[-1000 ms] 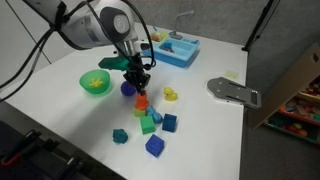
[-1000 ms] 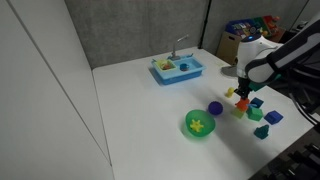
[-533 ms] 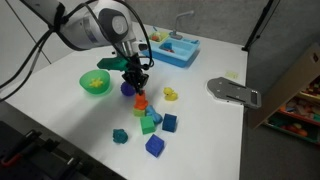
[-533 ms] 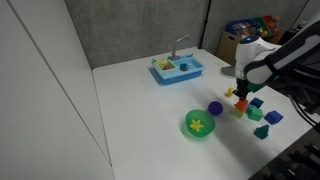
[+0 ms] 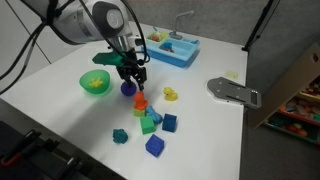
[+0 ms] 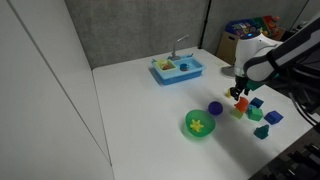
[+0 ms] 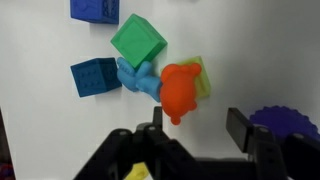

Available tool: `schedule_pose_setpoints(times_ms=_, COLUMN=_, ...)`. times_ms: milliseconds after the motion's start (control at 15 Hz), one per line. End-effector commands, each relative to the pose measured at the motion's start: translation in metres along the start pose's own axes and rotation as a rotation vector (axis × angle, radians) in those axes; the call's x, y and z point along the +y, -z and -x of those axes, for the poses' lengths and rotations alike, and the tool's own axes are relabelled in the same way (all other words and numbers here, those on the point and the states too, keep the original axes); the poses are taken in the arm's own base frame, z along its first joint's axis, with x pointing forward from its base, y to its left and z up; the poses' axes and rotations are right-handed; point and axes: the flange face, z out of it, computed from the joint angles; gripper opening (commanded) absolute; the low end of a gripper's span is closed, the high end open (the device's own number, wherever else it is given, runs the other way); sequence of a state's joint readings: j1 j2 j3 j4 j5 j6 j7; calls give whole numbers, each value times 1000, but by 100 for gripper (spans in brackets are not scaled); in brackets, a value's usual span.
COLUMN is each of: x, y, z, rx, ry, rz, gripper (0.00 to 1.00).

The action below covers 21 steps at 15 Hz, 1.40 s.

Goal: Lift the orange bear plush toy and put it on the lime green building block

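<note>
While the gripper (image 7: 195, 125) hangs over the white table (image 7: 40, 130), its two dark fingers (image 7: 240, 128) stand wide apart in the wrist view and grip nothing. Just past the fingertips, the orange bear plush toy (image 7: 180, 88) lies on top of the lime green building block (image 7: 204, 78). Only a pale edge of that block shows behind the toy's right side. A light blue piece (image 7: 136, 80) touches the toy on its left, with a dark blue block (image 7: 94, 77) beside it. A darker green block (image 7: 138, 42) sits tilted just beyond them. Farther on, another blue block (image 7: 97, 8) is cut off by the top edge. A purple object (image 7: 288, 122) sits near the right-hand finger. In an exterior view the gripper (image 5: 136, 80) hovers just above the toy (image 5: 140, 100), with a small yellow toy (image 5: 170, 94) near it. A green bowl (image 5: 95, 82) stands off to one side, and a blue toy sink (image 5: 175, 50) sits well behind, toward the table's far edge.
</note>
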State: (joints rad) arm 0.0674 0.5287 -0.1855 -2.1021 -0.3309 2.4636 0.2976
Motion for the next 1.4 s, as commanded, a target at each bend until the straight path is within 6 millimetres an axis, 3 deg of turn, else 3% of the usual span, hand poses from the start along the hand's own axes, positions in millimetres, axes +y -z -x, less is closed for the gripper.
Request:
schedule_pose_setpoints(times_ms=0, x=3, y=39, z=22, rx=-10, ry=-21, rz=-30, gripper=98)
schedule_pose_setpoints(times_ms=600, x=17, y=136, z=82, rx=-148, ry=-73, rz=-186, gripper=100)
schedule_pose_setpoints(times_ms=1067, x=22, y=229, z=134, rx=-237, ry=-125, rz=-227, gripper=100)
schedule_pose_setpoints(times_ms=1333, x=19, y=288, z=166, rx=-142, ry=-77, rz=-244, gripper=100)
